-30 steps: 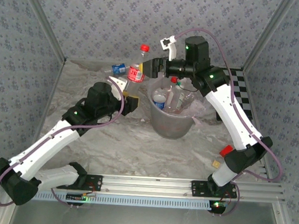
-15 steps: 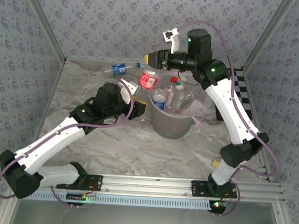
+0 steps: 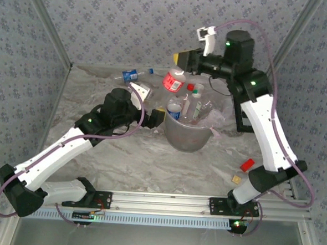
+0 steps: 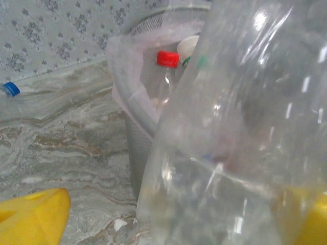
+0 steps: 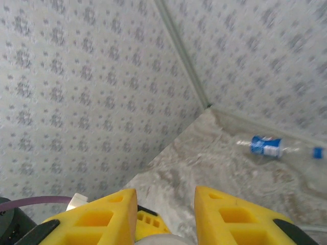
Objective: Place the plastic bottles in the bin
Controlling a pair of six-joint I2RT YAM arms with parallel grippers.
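The bin (image 3: 187, 136) stands mid-table with several bottles (image 3: 196, 106) inside; its rim and a red cap (image 4: 167, 58) appear in the left wrist view. My left gripper (image 3: 154, 115) sits at the bin's left side, open around a clear bottle (image 4: 240, 132) that crowds its camera between the yellow fingers (image 4: 30, 217). My right gripper (image 3: 183, 59) hovers high over the bin's back-left rim, its jaws shut on a red-labelled bottle. The red-labelled bottle (image 3: 173, 81) is just beneath it, above the rim. A blue-labelled bottle (image 3: 130, 75) (image 5: 265, 146) lies by the back wall.
A red block (image 3: 247, 164) and a yellow block (image 3: 236, 178) lie near the right arm's base. The checkerboard (image 3: 266, 104) sits at the right wall. Patterned walls close in the back and sides.
My right gripper swung right and up from left of the bin, carrying the red-labelled bottle, which has tipped over the rim. My left gripper advanced toward the bin and opened, letting go of the bottle.
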